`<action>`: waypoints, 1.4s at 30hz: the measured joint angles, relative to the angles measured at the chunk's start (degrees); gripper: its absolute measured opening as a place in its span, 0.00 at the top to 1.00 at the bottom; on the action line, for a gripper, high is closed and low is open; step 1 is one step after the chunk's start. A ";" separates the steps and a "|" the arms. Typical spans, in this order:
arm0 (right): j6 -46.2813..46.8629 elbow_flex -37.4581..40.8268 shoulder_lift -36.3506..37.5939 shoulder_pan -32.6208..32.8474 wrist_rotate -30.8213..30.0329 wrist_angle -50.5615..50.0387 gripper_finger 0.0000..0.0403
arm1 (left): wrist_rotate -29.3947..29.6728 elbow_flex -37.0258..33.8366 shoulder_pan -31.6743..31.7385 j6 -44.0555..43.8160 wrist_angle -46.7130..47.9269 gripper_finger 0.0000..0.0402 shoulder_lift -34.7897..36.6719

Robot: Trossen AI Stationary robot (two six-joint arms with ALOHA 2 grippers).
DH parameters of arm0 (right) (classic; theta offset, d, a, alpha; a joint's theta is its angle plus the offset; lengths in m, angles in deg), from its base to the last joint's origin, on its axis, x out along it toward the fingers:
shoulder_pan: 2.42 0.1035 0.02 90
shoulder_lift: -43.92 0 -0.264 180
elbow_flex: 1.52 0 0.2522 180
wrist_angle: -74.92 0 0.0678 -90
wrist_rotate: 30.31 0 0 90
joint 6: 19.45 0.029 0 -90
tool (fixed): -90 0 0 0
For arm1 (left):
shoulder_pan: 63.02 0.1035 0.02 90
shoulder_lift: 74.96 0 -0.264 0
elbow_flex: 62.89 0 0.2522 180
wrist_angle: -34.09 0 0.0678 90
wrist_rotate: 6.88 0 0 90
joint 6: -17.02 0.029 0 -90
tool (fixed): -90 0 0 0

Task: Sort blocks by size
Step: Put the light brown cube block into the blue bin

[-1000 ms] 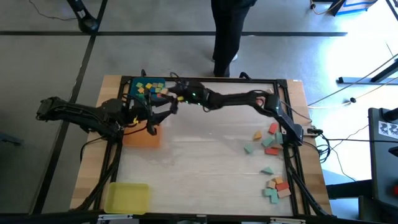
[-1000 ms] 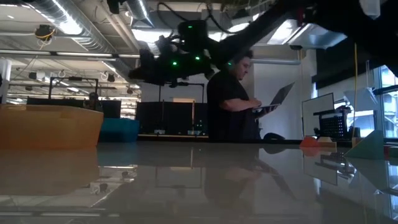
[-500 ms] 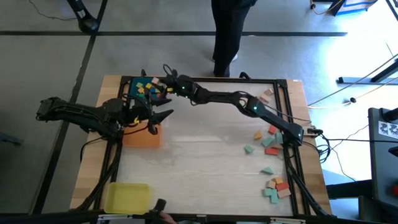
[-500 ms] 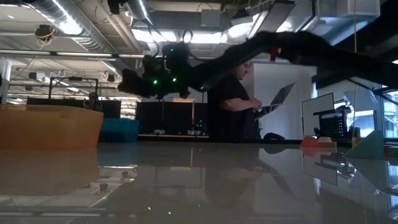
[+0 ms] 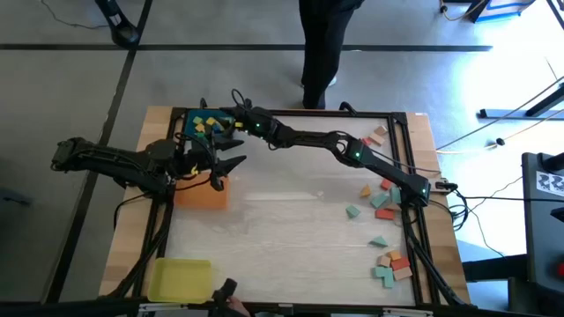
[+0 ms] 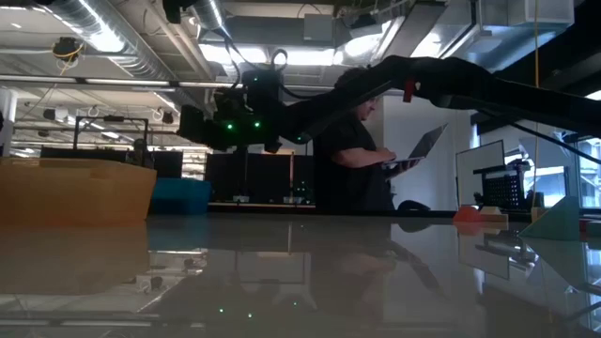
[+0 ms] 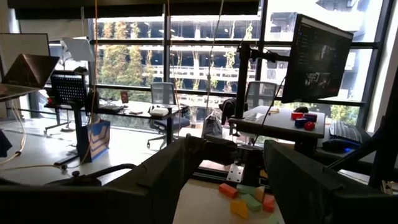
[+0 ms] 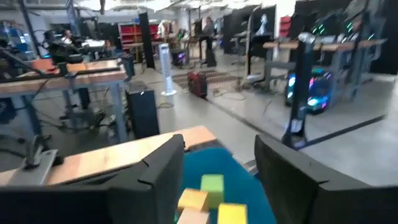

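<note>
The blocks (image 5: pixel 382 204) lie in two groups. Many sit loose along the desk's (image 5: pixel 291 229) right edge, from a pair near the far right corner down to a cluster near the front right corner. A second lot of small yellow, orange and green pieces rests in the blue tray (image 5: pixel 201 125) at the desk's far left corner.

The right gripper (image 5: pixel 227 123) is stretched across the desk and hangs over that blue tray, fingers parted with nothing between them; its wrist view looks down past the empty fingers onto the yellow and green pieces (image 8: pixel 211 198) in the tray. A second ago this gripper was nearer the desk's middle, just right of the tray, with its fingers closer together; since then the arm has straightened and reached further left, over the tray, and the fingers have spread.

The left gripper (image 5: pixel 231 165) is over the orange tray (image 5: pixel 203 194) by the left edge, fingers wide apart and empty, just as it stood a second ago. The yellow tray (image 5: pixel 179 279) sits at the front left corner, unmoved. A person (image 6: pixel 357 155) stands beyond the far edge with a laptop.
</note>
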 joint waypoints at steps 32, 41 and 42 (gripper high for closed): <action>-20.19 0.08 33.41 0.00 -9.29 -51.86 0.40 | 1.05 -0.04 -0.22 -0.75 2.07 0.49 0.00; -17.98 0.02 47.53 5.49 -11.35 -83.87 0.40 | 1.05 -0.04 -0.22 0.96 2.56 0.49 0.00; -17.07 0.07 48.63 6.50 -11.79 -87.32 0.40 | 1.05 -0.04 -0.22 0.96 2.64 0.49 0.00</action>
